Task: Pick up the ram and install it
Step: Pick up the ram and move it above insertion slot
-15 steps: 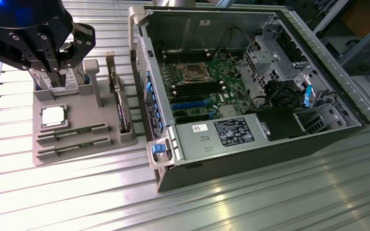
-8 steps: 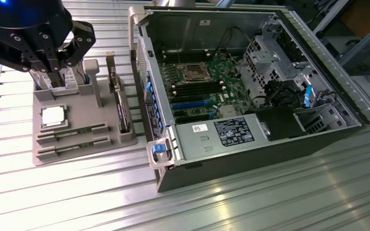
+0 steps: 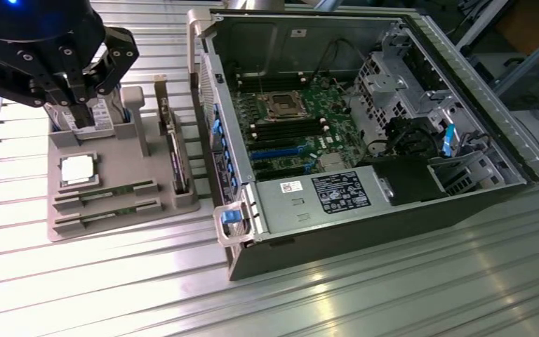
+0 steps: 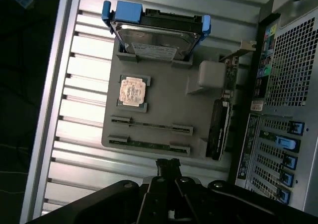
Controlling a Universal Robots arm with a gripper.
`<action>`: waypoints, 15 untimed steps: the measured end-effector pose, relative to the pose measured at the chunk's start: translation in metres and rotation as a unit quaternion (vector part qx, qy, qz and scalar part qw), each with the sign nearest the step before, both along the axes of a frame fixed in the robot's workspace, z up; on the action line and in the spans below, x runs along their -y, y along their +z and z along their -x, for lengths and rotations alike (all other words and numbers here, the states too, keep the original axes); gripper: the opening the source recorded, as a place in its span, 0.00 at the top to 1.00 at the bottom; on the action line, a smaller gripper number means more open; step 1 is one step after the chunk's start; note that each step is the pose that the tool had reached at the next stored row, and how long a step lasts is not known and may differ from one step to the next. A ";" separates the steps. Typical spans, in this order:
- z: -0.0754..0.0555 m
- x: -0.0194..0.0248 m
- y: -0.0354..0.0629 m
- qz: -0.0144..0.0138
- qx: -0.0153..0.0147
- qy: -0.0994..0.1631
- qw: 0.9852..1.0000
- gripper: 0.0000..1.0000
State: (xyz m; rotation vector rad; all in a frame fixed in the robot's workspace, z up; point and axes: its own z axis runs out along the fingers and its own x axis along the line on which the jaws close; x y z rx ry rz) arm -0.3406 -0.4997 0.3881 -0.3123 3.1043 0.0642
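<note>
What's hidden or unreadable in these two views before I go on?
- Exterior view: the black tool covers most of the silver hard drive in the grey tray.
- Both views: the two thin green ram sticks are too small to show their notches.
- Exterior view: the motherboard's black memory slots, latches too small to judge.

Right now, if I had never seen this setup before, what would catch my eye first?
The open computer case dominates the exterior view's right, with its green motherboard laid bare. At that view's left, the black gripper hangs over the far end of a grey tray of parts. On the tray, two ram sticks lie side by side near a silver CPU chip.
</note>
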 end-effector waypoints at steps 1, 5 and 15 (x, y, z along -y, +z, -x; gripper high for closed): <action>0.000 0.0000 0.0000 0.000 0.000 0.013 1.000 0.90; 0.000 0.0000 0.0000 0.000 0.000 0.035 0.999 0.90; 0.000 0.0000 0.0000 0.000 0.000 0.080 0.997 0.90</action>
